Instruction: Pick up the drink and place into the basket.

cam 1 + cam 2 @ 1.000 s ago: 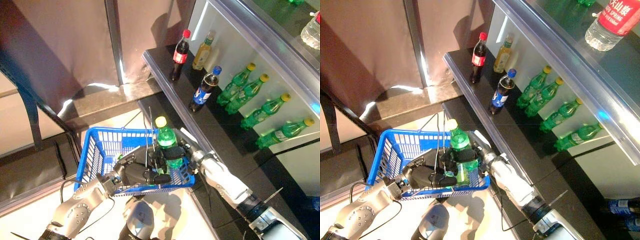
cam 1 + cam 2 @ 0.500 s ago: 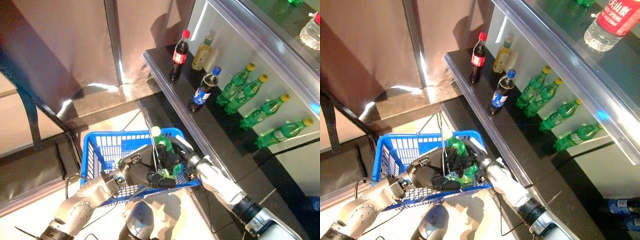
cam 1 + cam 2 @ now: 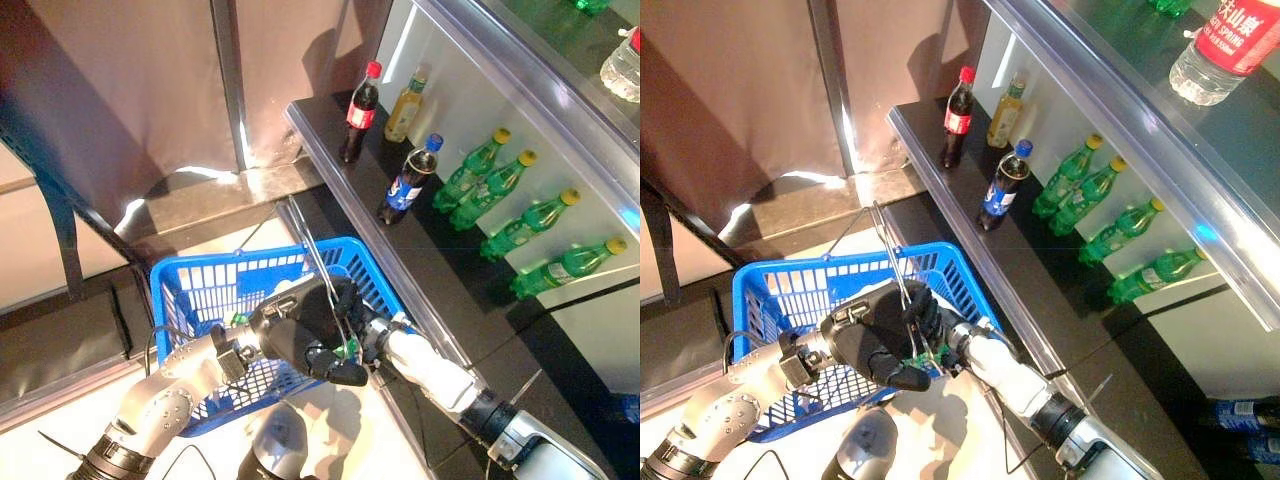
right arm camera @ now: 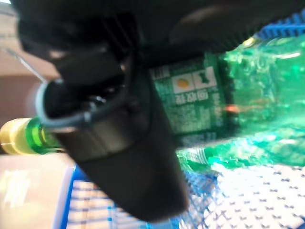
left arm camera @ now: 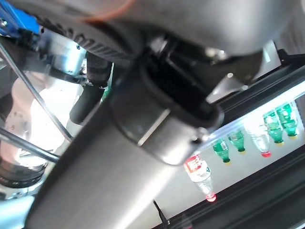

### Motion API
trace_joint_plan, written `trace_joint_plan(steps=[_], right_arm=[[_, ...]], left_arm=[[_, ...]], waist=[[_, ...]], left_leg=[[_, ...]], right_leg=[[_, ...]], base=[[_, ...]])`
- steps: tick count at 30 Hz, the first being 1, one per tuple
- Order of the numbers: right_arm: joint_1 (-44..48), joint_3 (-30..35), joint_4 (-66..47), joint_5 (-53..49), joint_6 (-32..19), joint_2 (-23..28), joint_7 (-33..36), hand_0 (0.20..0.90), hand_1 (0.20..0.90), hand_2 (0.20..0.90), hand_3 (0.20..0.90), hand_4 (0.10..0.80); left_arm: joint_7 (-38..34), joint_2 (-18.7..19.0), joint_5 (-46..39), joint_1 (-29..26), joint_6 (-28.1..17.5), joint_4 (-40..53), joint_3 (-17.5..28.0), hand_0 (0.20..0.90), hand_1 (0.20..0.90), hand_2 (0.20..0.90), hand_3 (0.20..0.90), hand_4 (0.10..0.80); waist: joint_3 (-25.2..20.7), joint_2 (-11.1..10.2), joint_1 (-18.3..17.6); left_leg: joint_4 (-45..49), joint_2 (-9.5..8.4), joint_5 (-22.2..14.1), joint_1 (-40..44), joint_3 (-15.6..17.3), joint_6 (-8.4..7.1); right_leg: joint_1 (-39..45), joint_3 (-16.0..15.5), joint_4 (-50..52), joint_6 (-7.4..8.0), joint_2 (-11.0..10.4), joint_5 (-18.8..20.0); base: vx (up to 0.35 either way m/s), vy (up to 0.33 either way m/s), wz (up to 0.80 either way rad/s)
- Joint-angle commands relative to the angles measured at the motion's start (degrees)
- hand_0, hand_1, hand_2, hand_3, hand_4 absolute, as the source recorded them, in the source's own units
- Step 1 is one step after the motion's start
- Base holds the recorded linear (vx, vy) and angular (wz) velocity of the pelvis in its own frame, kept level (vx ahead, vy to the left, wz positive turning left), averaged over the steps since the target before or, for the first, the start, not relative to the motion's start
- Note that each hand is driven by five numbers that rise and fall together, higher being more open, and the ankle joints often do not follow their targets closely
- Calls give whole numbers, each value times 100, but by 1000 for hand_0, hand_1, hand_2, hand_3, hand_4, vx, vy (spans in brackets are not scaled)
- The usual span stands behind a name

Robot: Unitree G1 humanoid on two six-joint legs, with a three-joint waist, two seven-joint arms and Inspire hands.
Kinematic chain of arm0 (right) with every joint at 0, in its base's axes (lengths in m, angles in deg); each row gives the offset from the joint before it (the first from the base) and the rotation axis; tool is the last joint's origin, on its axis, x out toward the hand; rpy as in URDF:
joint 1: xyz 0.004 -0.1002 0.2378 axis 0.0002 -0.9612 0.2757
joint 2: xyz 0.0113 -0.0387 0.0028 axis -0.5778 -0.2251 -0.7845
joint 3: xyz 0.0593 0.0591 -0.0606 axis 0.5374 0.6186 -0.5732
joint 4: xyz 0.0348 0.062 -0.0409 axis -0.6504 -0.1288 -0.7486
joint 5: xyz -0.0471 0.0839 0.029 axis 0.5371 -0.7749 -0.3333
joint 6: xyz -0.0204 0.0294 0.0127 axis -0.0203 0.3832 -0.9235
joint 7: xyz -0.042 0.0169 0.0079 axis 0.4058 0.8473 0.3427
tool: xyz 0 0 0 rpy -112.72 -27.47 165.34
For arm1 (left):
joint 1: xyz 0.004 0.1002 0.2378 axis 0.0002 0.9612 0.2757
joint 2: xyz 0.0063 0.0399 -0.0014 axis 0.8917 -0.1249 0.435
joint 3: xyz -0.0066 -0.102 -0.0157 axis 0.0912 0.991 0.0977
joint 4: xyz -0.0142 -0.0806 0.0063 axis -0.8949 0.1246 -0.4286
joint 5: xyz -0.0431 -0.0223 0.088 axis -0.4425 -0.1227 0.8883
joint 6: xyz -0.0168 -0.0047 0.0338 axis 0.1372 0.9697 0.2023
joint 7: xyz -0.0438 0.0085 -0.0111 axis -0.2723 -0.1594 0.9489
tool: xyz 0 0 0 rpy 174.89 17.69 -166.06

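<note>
Bottle (image 4: 238, 100), green w/ yellow cap, gripped by right robot hand (image 4: 119, 143) inside blue basket (image 3: 190, 290); left robot hand (image 3: 300, 335) grip unclear.

Blue basket (image 3: 770, 300) by dark shelf (image 3: 1040, 290) (bottles standing), both hands (image 3: 885, 345) bunched at its rim

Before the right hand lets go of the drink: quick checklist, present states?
1. Green bottle gripped by right hand: ok, fingers curled round it in the right wrist view.
2. Bottle inside the blue basket: ok, basket mesh shows right under it.
3. Bottle resting on the basket floor: cannot tell.
4. Left hand holding the basket handle: ok, shut round the wire.
5. Basket level: cannot tell.
</note>
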Motion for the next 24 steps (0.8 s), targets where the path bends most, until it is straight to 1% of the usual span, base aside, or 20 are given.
trace_joint_plan(steps=[1,6,11,16,20,24], right_arm=[[653,-443,-450,151,-486,-272,-23,300,300,300,200,100],[912,-607,-512,522,-543,-331,-59,300,300,300,200,100],[1260,-815,-721,1012,-675,-346,-246,300,300,300,200,100],[1585,-1011,-829,1269,-661,-366,-445,300,300,300,200,100],[1656,-1131,-784,1404,-690,-363,-562,300,300,300,200,100],[1675,-1279,-601,1564,-585,-466,-553,300,300,300,200,100]], left_arm=[[1285,-819,-1231,-1317,-1276,1929,-324,300,300,300,200,100],[1349,-818,-1214,-1407,-1199,1940,-404,300,300,300,200,100],[1351,-822,-1236,-1524,-1103,1949,-501,300,300,300,200,100],[1307,-819,-1288,-1651,-1100,1911,-605,300,300,300,200,100],[1326,-797,-1330,-1685,-1100,1891,-633,300,300,300,200,100],[1328,-796,-1397,-1743,-1086,1900,-682,300,300,300,200,100]], waist=[[-1370,102,70],[-1365,95,119],[-1370,67,169],[-1390,51,212],[-1391,39,242],[-1395,30,285]], left_leg=[[-327,-37,-47,283,-197,89],[-322,-55,-38,279,-258,89],[-320,-78,-35,268,-315,90],[-316,-115,-31,247,-387,95],[-316,-135,-28,239,-447,98],[-306,-150,-34,230,-494,90]], right_leg=[[-309,-41,738,-431,141,19],[-297,-63,758,-435,140,16],[-277,-75,742,-442,157,15],[-276,-82,739,-440,155,9],[-273,-88,738,-439,157,8],[-264,-108,739,-439,155,4]], base=[[0,0,0],[0,0,0],[0,0,0],[0,0,0],[0,0,0],[12,5,3]])
